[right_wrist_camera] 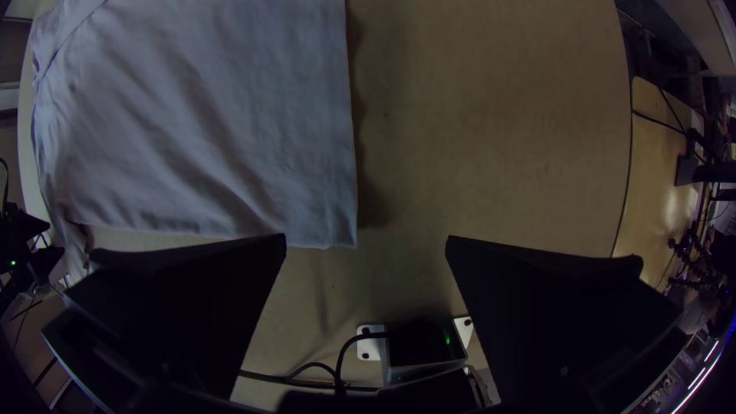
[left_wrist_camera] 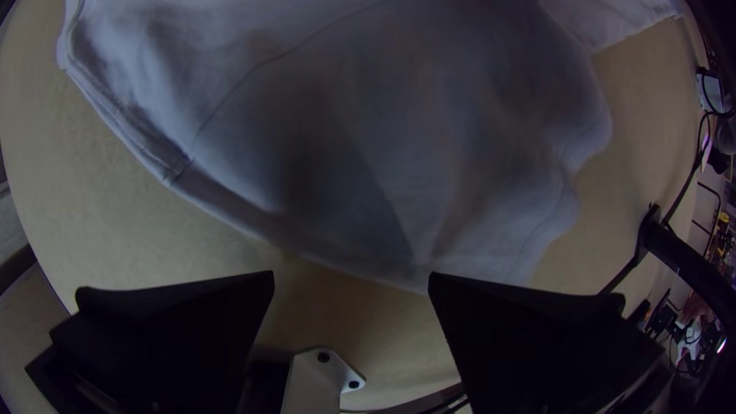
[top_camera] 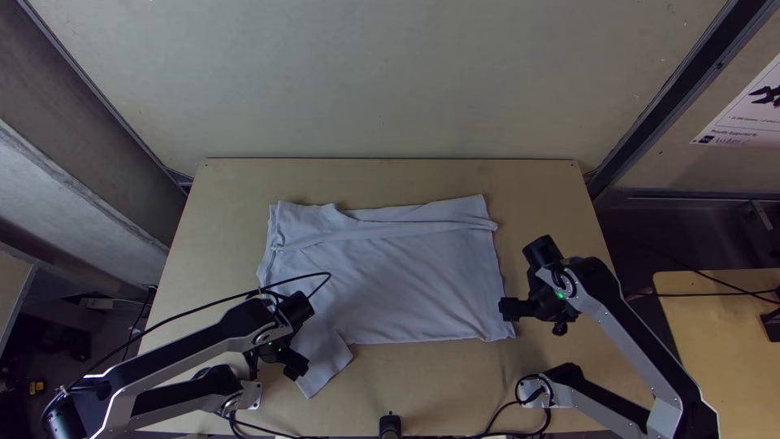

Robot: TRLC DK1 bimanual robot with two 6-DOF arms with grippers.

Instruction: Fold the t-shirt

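You are handling one pale T-shirt, likely soft, light; left gripper and right gripper are gaping wide; near sleeve and hem corner are probably offering holds.

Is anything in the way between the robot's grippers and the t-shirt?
No, I can't see anything in the way. The right gripper is open right by one corner of the t-shirt. The left gripper is open too, close to the part of the shirt that sticks out at its near left.
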